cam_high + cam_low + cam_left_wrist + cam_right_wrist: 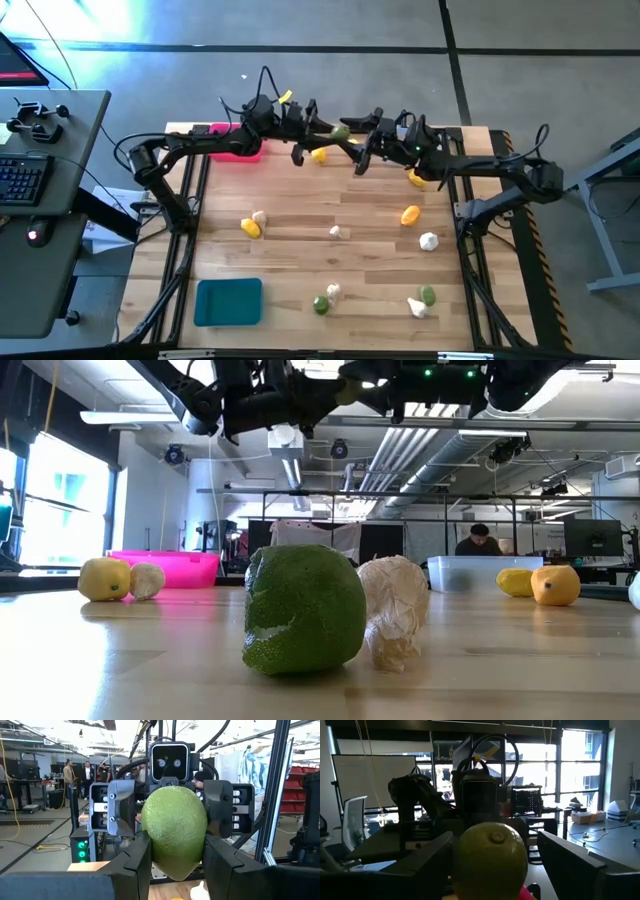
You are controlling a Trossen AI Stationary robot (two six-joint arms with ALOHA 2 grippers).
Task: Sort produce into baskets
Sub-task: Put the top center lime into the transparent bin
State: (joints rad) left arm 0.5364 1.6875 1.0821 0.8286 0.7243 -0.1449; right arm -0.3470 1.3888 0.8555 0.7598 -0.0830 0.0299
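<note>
A round green lime-like fruit (340,131) hung in the air above the far middle of the wooden table (300,215), gripped between the two dark fingers of the left gripper (175,857). The right gripper (362,145) faced it from the other side, its fingers spread wide on either side of the fruit and apart from it.

Below the two grippers a yellow lemon-like fruit (320,155) lay on the table, near the bright pink plastic basket (235,150) at the far left. A clear-whitish basket (485,573) stood at the far right, a second yellow fruit (516,582) just beside it. A teal basket (228,301) sat at the near left. Other yellow fruits, green fruits and white knobbly garlic-like bulbs lay scattered over the table; nearest the low camera a green fruit (303,609) touched a white bulb (393,610).
</note>
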